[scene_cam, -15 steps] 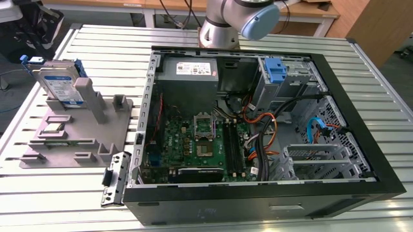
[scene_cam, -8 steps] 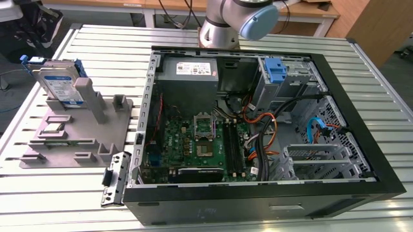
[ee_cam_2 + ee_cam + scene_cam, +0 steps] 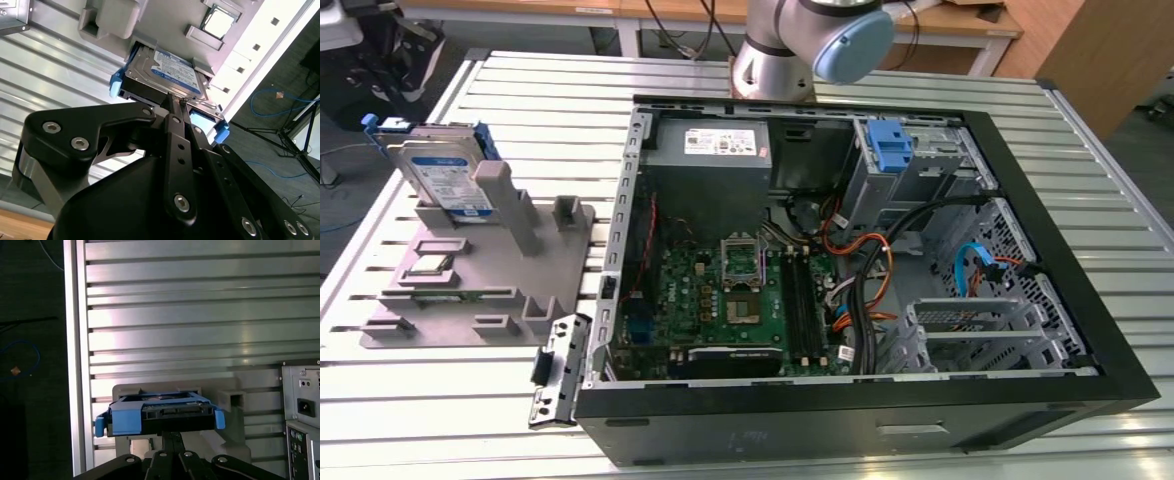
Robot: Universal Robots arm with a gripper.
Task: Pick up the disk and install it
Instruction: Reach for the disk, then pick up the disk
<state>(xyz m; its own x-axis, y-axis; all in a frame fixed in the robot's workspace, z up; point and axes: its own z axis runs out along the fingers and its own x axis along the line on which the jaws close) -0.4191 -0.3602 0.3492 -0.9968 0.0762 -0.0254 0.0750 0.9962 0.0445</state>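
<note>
The disk [image 3: 444, 172], a silver drive with a white-and-blue label and blue rails, stands on edge in a grey holder [image 3: 494, 275] at the exterior view's left, outside the computer case. In both wrist views my gripper [image 3: 174, 99] [image 3: 172, 433] hangs in front of the camera with its fingertips together and nothing between them. It points at the disk [image 3: 167, 70] [image 3: 159, 413] and stands apart from it. The arm's base [image 3: 787, 50] rises at the back of the table.
An open black computer case [image 3: 1067, 200] lies on the slatted metal table [image 3: 854, 80], with the motherboard [image 3: 734, 300], cables and a grey power-supply box [image 3: 710, 146] inside. A blue latch [image 3: 890, 148] stands at the drive cage. A loose metal bracket [image 3: 556, 368] lies beside the case.
</note>
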